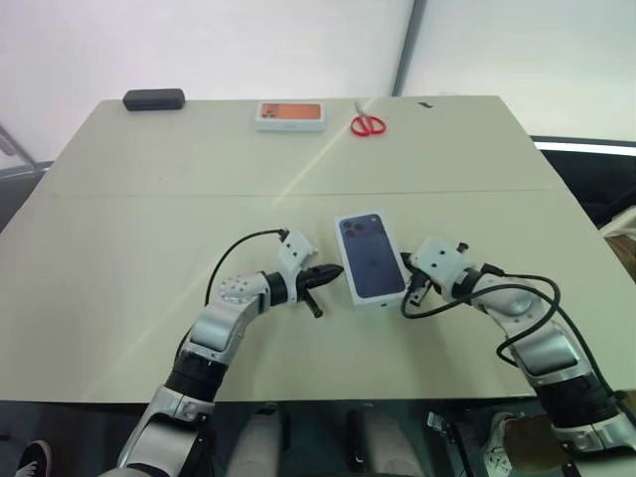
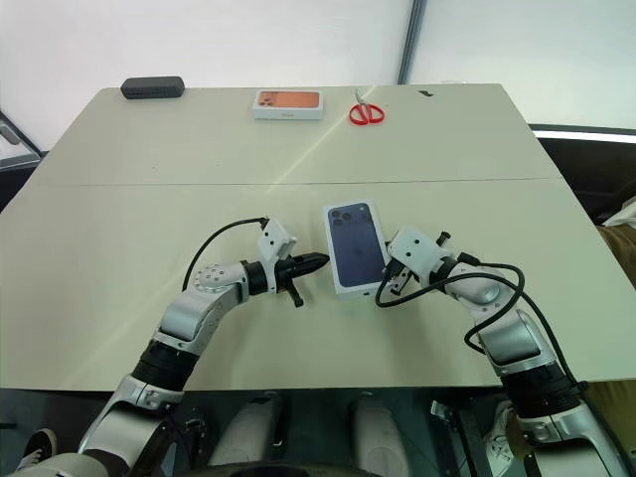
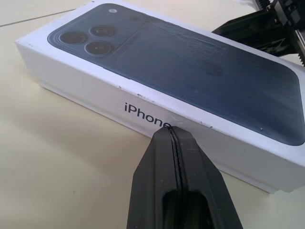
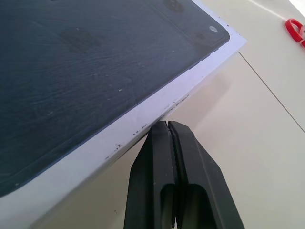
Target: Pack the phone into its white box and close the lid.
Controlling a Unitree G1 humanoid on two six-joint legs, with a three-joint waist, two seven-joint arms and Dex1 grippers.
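Observation:
The lid (image 1: 370, 255), white with a dark blue phone picture on top, lies face up on the table near its front and covers the white box. Only a thin strip of the white box (image 3: 267, 183) shows under the lid's lower edge. The phone is hidden. My left gripper (image 1: 333, 270) is shut, and its tip (image 3: 174, 133) is against the lid's left long side, just under the lettering. My right gripper (image 1: 410, 289) is shut too, its tip (image 4: 167, 126) at the lid's right long side. Nothing is between either pair of fingers.
Along the far edge of the table lie a black oblong case (image 1: 153, 99), a white box with an orange picture (image 1: 289, 115) and red scissors (image 1: 368, 124). The beige table (image 1: 119, 229) spreads wide on both sides of the arms.

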